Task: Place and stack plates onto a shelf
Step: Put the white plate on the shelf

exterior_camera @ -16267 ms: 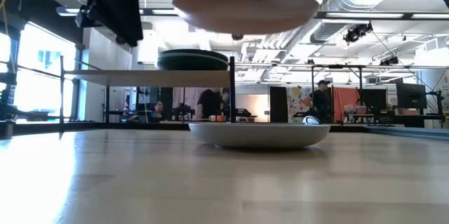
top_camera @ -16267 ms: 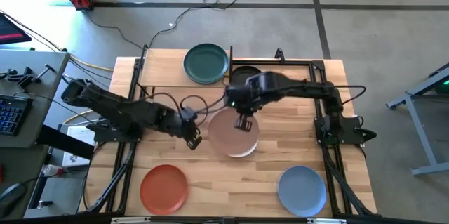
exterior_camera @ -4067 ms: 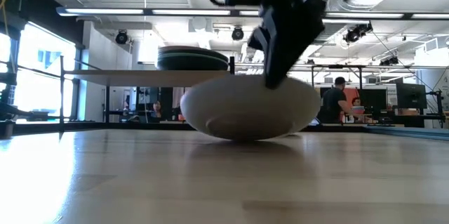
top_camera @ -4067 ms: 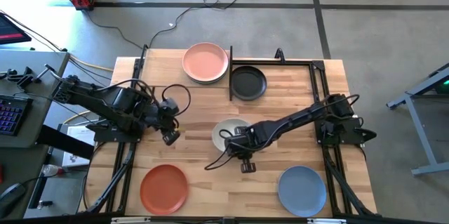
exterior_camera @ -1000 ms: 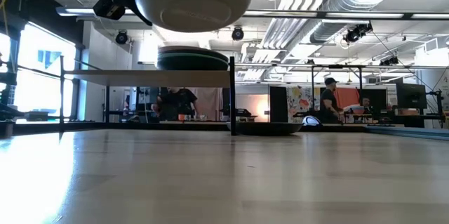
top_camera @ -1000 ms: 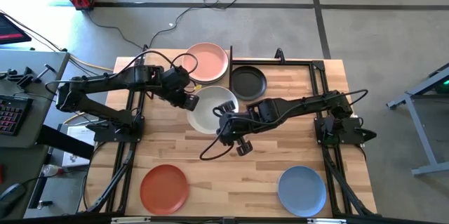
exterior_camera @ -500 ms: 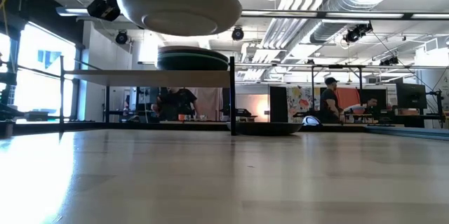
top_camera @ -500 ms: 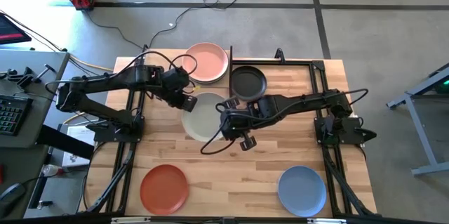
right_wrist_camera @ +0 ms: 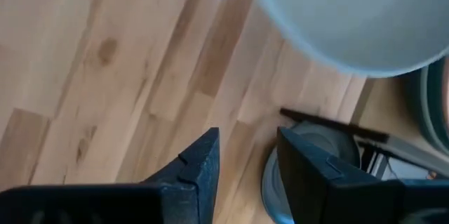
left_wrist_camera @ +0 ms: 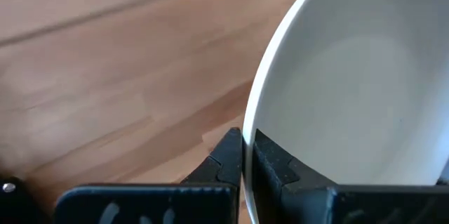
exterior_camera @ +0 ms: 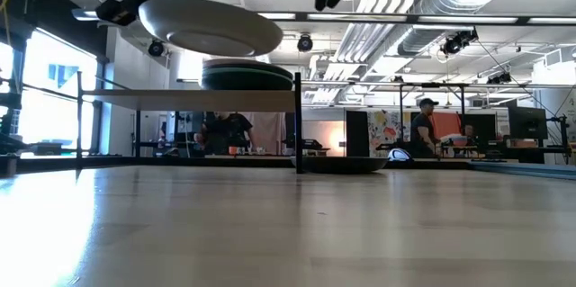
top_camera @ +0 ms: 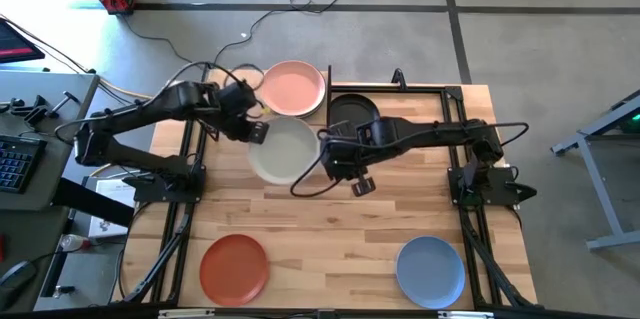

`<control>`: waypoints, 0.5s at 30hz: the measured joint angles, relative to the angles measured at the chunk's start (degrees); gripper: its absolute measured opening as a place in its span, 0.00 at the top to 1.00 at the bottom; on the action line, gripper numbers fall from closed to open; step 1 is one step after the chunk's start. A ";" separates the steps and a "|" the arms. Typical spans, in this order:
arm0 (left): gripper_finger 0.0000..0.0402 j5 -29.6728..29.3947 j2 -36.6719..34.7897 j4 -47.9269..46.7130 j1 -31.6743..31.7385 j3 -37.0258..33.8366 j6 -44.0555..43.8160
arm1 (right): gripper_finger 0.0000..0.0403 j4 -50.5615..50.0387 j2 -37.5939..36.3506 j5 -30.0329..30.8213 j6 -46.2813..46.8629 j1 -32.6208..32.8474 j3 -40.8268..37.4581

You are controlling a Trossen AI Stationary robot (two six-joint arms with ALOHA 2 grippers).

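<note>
My left gripper (top_camera: 252, 131) pinches the rim of the off-white plate (top_camera: 285, 150) between closed fingers (left_wrist_camera: 228, 159), carrying it by the edge so its underside stays free to settle onto a stack. In the low view the plate hangs in the air, tipped slightly, above the level of the shelf (exterior_camera: 189, 98) and in front of it. My right gripper (top_camera: 345, 164) sits just beside the plate's far edge with its fingers spread apart and nothing between them; I judge it has no share in the grip, and the plate's weight is on my left side alone.

The shelf is a light board on a thin black frame at the back of the table (top_camera: 330, 224). A pink plate (top_camera: 293, 88) tops the stack on it, with what looks like a dark teal plate (exterior_camera: 247, 76) beneath, though from the side I cannot count the layers. A charcoal plate (top_camera: 354, 114) lies on the table next to the shelf, partly hidden behind my right arm. Nearer the front edge, a terracotta orange plate (top_camera: 234, 266) and a blue plate (top_camera: 430, 268) wait well apart, one towards each corner.

The table is pale wooden planks, matte. Around it is grey floor with trailing cables. Beyond lies an open workshop with ceiling ducts, bright windows, and people (exterior_camera: 425, 125) standing far off at benches.
</note>
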 joint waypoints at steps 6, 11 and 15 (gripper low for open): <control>0.99 -2.66 -4.22 -1.79 6.37 0.00 0.09 | 0.71 -2.00 0.00 -0.17 0.00 -2.53 -0.01; 0.99 -5.37 -7.65 -2.43 12.63 0.02 0.49 | 0.71 -3.20 0.00 -0.19 -0.16 -4.46 0.00; 0.99 -7.57 -9.70 -2.38 17.82 0.02 0.49 | 0.71 -3.94 0.00 -0.17 -0.25 -5.93 -0.01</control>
